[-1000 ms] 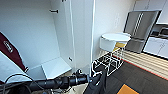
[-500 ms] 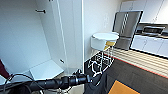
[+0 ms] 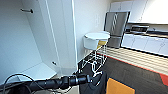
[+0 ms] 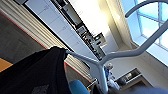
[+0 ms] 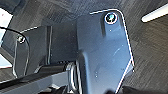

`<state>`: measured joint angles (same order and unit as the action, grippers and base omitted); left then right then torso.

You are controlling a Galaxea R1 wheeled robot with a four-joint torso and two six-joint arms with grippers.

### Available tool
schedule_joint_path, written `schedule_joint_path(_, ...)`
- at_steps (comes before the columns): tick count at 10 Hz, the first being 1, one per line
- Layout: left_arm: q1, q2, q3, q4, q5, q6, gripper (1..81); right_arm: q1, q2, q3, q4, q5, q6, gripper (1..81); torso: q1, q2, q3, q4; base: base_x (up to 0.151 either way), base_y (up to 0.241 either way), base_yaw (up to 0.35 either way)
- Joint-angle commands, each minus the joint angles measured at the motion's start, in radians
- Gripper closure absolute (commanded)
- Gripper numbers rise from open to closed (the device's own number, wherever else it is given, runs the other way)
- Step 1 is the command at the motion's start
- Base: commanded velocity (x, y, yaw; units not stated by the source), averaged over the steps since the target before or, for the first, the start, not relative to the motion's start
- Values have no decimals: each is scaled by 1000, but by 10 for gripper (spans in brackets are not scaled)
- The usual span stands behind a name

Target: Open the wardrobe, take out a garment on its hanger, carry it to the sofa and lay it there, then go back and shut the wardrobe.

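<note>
- Change: across the 3 head views the whole scene slides left; the maroon jacket is gone from the edge and the kitchen side fills more of the picture. This reads as the camera turning with the robot, not objects moving.
- Meaning: the robot appears to be turning away from the open wardrobe (image 3: 50, 37), load in hand; the carry step is under way.
- Left gripper (image 3: 91, 78): extended ahead; the hanger (image 3: 96, 71) and black garment (image 3: 93, 83) hang at its tip. Jaws probably pinched on the hanger, but this is not clearly visible.
- Right gripper: jaw state cannot be told.
- Surface: dark grey carpet (image 3: 130, 72), red strip, pale flooring beyond.
- Room: white chair (image 3: 96, 41), steel fridge (image 3: 116, 27), white cabinets (image 3: 147, 42).
</note>
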<state>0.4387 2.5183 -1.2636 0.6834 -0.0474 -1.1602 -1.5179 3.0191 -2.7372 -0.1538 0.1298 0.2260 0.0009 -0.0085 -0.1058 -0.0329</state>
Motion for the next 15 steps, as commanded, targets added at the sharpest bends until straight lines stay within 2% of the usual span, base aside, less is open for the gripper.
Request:
schedule_joint_path(1, -159, 1, 44, 11, -51, 1, 811, 38, -3, 2, 7, -52, -4, 10, 0, 0, 0, 0, 0, 0, -244)
schedule_joint_path(15, -157, -10, 72, 18, -49, 2, 811, 38, 2, -1, 5, -52, -5, 10, 0, 0, 0, 0, 0, 0, -244)
